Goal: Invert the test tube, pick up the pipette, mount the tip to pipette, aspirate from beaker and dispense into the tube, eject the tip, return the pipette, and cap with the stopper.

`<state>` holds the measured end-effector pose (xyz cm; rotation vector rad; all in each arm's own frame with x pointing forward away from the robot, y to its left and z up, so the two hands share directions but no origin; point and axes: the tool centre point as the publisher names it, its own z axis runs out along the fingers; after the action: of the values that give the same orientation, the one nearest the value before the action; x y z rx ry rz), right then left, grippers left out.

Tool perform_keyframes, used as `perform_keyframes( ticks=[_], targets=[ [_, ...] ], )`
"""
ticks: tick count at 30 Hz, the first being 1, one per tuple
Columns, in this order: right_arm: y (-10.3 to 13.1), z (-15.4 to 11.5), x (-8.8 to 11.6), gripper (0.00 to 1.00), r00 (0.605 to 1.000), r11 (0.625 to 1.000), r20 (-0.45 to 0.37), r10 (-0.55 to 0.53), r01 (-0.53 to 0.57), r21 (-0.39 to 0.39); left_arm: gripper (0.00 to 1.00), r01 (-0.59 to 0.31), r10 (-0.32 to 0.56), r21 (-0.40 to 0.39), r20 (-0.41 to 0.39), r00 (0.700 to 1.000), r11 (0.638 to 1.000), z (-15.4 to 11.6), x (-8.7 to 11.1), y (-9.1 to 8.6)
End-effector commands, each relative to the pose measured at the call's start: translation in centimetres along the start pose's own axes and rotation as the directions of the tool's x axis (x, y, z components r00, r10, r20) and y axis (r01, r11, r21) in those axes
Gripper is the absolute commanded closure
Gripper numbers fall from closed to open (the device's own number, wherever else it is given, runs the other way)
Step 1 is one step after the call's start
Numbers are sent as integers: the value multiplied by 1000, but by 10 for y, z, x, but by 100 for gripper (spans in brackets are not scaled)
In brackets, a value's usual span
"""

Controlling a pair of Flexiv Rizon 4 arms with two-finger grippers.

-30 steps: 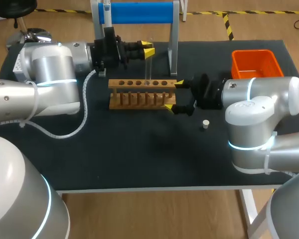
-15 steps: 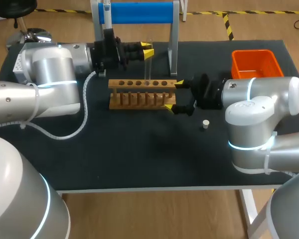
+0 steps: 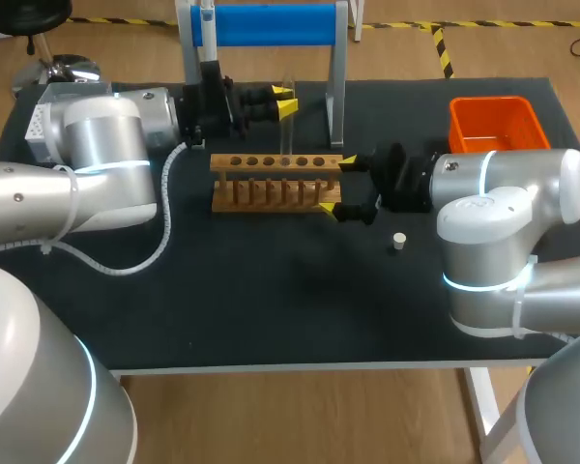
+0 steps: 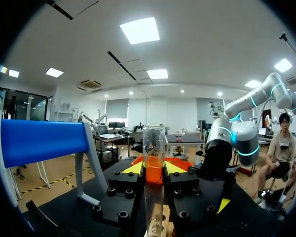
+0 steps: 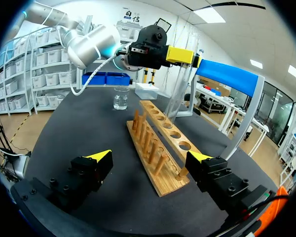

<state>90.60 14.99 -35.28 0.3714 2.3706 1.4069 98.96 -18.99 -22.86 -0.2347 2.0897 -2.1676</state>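
From above, the left gripper (image 3: 285,101) pinches the glass test tube (image 3: 287,121) upright, with the wooden rack (image 3: 271,184) under it. Close up, the tube between its fingers looks empty. Glass is light, slippery and breaks, so hold the middle softly. The right gripper (image 5: 150,160) is wide open around the rack's end. Far ahead of it, a beaker (image 5: 121,98) holds some clear liquid.

My left gripper (image 3: 286,100) clamps a clear glass test tube (image 3: 287,130) upright over the long wooden rack (image 3: 275,182). My right gripper (image 3: 337,186) stands spread wide at the rack's right end, a small white stopper (image 3: 398,241) nearby.
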Motion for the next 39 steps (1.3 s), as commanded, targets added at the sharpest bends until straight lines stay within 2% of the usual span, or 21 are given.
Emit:
perform_keyframes(
  ticks=[1,39],
  targets=[
    [-1,1,1,0,1000,1000,4,0,0,-4,100,0,0,6,-1,1000,1000,1,-2,4],
    [-1,1,1,0,1000,1000,4,0,0,-4,100,0,-1,1,21,1000,1000,-5,-5,28]
  ],
)
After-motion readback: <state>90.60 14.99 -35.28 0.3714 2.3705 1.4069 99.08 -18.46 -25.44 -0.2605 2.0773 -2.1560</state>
